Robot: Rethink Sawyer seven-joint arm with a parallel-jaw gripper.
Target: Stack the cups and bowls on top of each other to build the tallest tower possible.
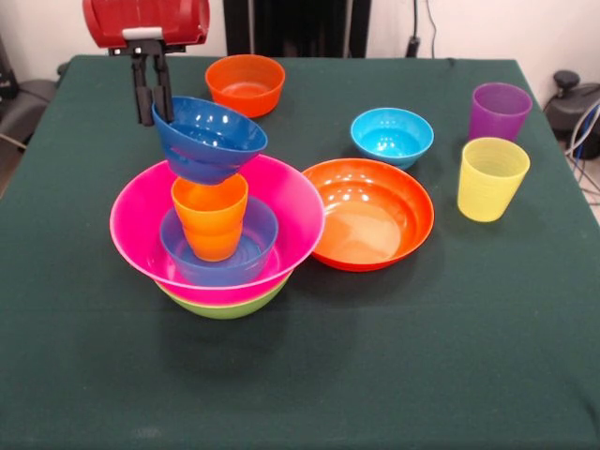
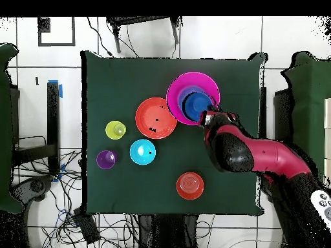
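The tower stands at the front left of the front view. A lime green bowl (image 1: 225, 305) is its base. It holds the big pink bowl (image 1: 291, 202), then a small blue bowl (image 1: 258, 239), then the orange cup (image 1: 210, 220), which stands upright. My gripper (image 1: 153, 114) is shut on the rim of a dark blue bowl (image 1: 211, 141). It holds the bowl tilted over the cup, with the bowl's bottom at the cup's rim. In the overhead view the gripper (image 2: 208, 119) is at the pink bowl's (image 2: 176, 90) edge, beside the dark blue bowl (image 2: 196, 104).
A shallow orange bowl (image 1: 367, 214) touches the pink bowl's right side. A cyan bowl (image 1: 392, 136), a small orange bowl (image 1: 246, 84), a purple cup (image 1: 499, 111) and a yellow cup (image 1: 491, 178) stand apart on the green table (image 1: 422, 356).
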